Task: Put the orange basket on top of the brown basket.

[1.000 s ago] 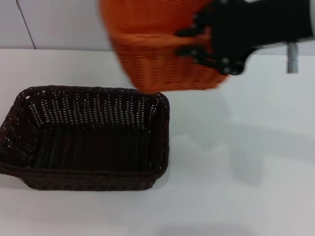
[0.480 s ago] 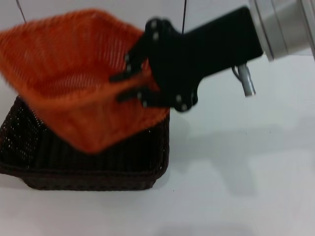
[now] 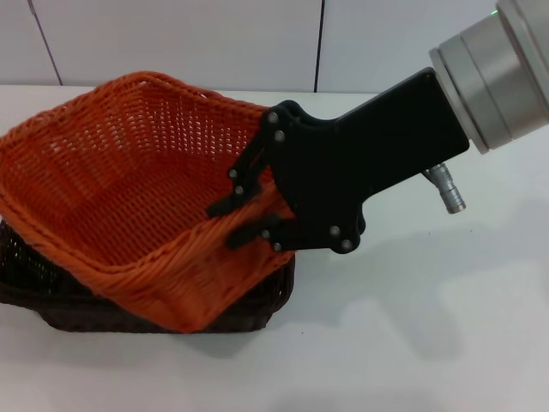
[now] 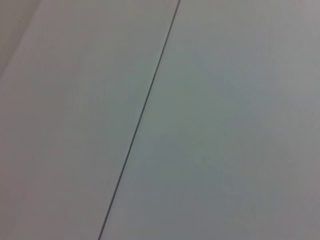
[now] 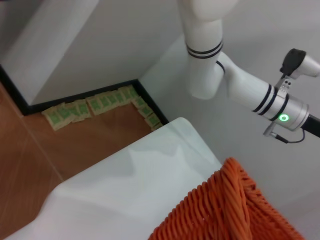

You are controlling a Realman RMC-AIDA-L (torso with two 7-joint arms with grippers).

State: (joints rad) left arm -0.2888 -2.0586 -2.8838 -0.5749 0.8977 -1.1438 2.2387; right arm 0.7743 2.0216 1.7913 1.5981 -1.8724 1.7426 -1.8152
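Two baskets overlap at lower left on the white table (image 3: 446, 326): the brown basket (image 3: 257, 313) sits flat, only its near edge showing under the orange basket (image 3: 129, 197), which is held tilted above it. Right gripper (image 3: 244, 215), frame centre, is clamped on the orange basket's right rim. Beyond, a panelled wall (image 3: 171, 39); left gripper unseen.

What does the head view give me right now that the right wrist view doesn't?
Only the head view shows the brown basket under the tilted orange basket, and the right gripper shut on the orange basket's near-right wall. Only the right wrist view shows the floor, the table's corner and the left arm raised beyond the table. Both share the orange basket's rim and the white table.
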